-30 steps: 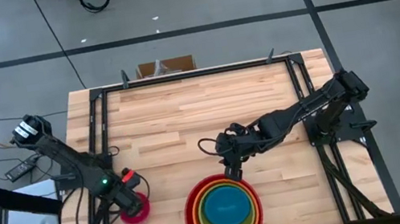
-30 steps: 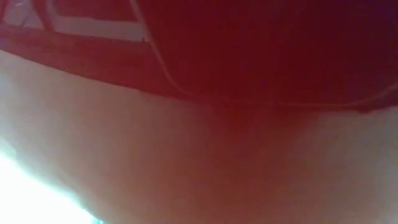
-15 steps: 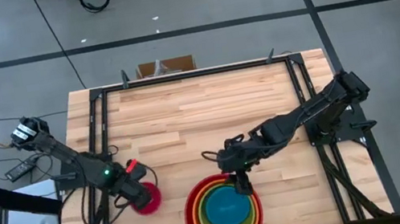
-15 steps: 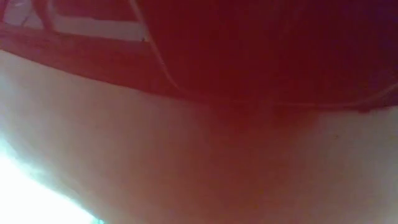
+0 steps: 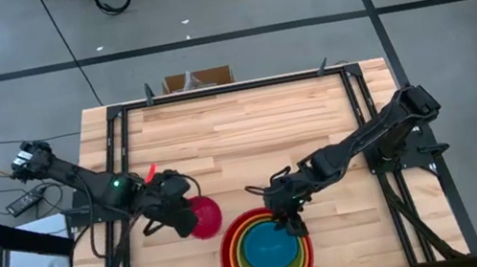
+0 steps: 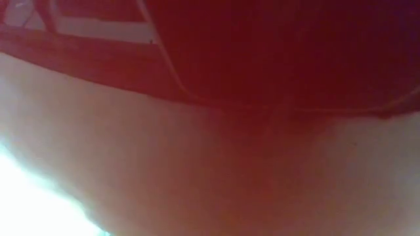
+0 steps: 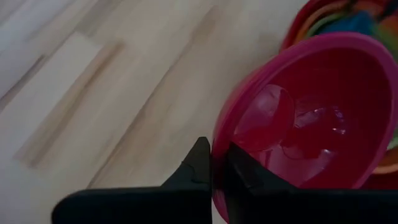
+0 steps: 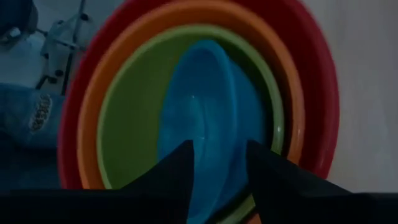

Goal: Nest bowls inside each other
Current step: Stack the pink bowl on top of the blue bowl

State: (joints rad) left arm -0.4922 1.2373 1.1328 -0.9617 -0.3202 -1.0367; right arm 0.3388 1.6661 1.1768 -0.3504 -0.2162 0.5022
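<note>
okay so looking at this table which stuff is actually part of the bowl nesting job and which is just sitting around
Part of the job:
- magenta-pink bowl, pinched at its rim by the shut left gripper
- stack of red bowl, orange bowl, olive-green bowl and blue bowl
- right gripper over the stack's rim

Just lying about:
- cardboard box at the table's far edge

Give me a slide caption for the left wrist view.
Left gripper pinches the magenta bowl's rim beside the nested stack.
</note>
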